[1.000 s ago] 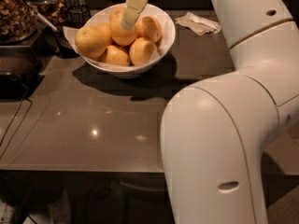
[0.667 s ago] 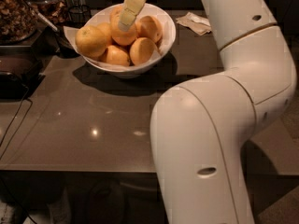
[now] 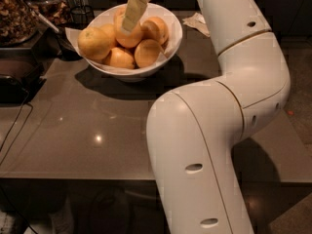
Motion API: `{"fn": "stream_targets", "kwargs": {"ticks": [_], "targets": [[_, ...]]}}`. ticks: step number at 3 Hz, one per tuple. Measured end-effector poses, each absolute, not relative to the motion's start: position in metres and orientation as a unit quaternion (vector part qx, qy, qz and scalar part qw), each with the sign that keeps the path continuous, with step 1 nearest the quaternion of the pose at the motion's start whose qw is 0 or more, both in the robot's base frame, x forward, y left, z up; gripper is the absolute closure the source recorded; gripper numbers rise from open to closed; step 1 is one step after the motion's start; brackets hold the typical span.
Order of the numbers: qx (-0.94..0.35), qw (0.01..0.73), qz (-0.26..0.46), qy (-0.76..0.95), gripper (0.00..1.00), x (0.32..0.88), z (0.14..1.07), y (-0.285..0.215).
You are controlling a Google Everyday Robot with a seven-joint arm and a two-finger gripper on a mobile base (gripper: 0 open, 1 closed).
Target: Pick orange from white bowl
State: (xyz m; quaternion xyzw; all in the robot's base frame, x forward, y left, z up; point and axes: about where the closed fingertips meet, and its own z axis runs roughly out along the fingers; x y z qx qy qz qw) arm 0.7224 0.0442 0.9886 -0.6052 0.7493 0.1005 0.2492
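While the gripper [image 3: 130, 18] reaches down onto the top orange [image 3: 132, 38], the state of its jaws cannot be told.
That orange sits mid-pile in the white bowl [image 3: 176, 33], at the far side of the grey table [image 3: 73, 130]; a crumpled napkin [image 3: 197, 23] lies near. Against the earlier frame, the gripper remains on this orange, and the arm [image 3: 204, 145] has swung left over more of the table.

a glossy grey-brown tabletop [image 3: 87, 130] carried a crumpled white paper napkin [image 3: 197, 22] near its far edge, to the right of the gripper [image 3: 130, 21], which hung at the top of the view. at the far left stood a clear container of brown nuts [image 3: 14, 11], with a black wire holder [image 3: 80, 14] near it. a thin black cable [image 3: 14, 130] trailed over the table's left side.
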Motion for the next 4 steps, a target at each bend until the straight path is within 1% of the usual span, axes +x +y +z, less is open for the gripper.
{"fn": "stream_targets", "kwargs": {"ticks": [1,4], "targets": [[-0.598,0.243,0.108,0.756,0.27,0.725,0.980,0.043],[-0.596,0.217,0.127,0.763,0.27,0.729,0.953,0.058]]}}
